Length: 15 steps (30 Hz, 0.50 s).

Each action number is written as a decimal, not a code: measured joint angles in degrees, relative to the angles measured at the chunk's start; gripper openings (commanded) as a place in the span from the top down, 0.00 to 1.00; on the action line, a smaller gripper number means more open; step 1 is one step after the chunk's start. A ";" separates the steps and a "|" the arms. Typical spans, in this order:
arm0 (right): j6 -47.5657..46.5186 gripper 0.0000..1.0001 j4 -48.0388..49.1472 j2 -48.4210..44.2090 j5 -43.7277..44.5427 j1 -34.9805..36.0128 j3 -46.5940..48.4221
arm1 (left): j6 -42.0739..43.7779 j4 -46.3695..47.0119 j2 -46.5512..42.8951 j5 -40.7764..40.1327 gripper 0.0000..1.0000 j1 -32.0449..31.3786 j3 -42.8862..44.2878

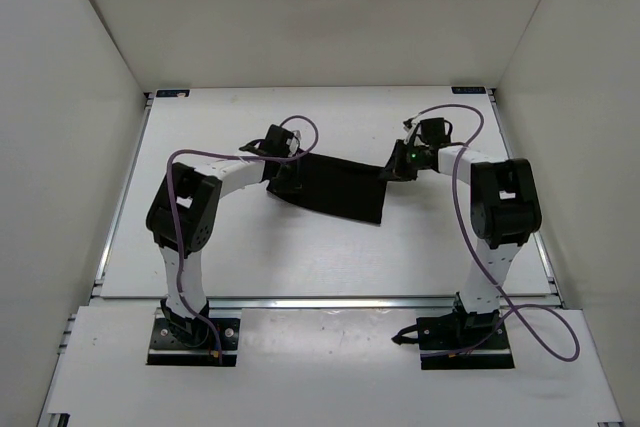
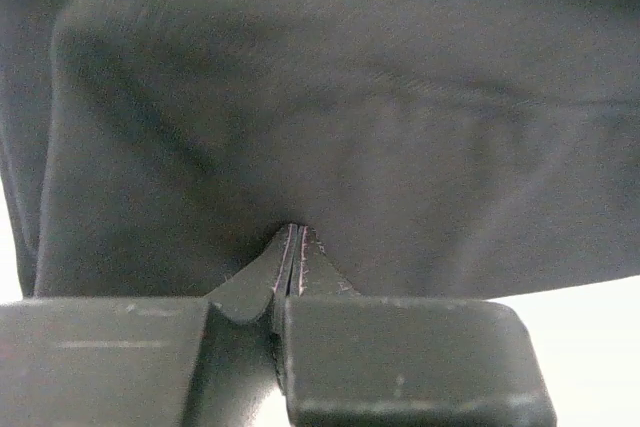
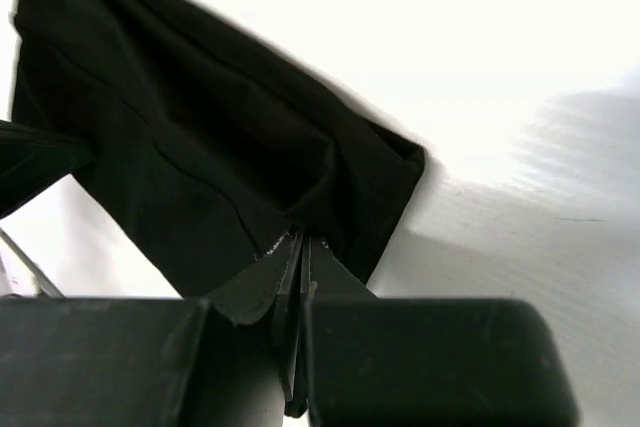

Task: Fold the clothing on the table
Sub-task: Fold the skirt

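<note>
From above, the plain black soft fabric garment (image 1: 335,187) lies stretched across the middle of the flat white table (image 1: 300,252), between the left claw (image 1: 284,179) and the right claw (image 1: 393,169)

Left wrist: the left claw (image 2: 295,237) is pinched closed on the garment's edge

Right wrist: the right claw (image 3: 300,242) is clamped on a garment corner

Black clothing (image 1: 335,187), narrow band, spread across middle of white table (image 1: 300,247)
</note>
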 measured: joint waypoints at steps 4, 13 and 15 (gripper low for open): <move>-1.64 1.00 -1.90 0.70 1.73 2.49 0.09 | -0.92 -0.26 -0.48 -1.33 1.00 -0.07 -2.47; -3.74 1.00 -6.27 4.90 2.54 5.68 4.96 | -3.26 1.42 -3.52 -3.45 1.00 -3.10 -7.02; -4.28 1.00 -7.39 6.05 2.45 5.25 6.86 | -3.82 1.64 -5.07 -3.56 1.00 -3.63 -9.01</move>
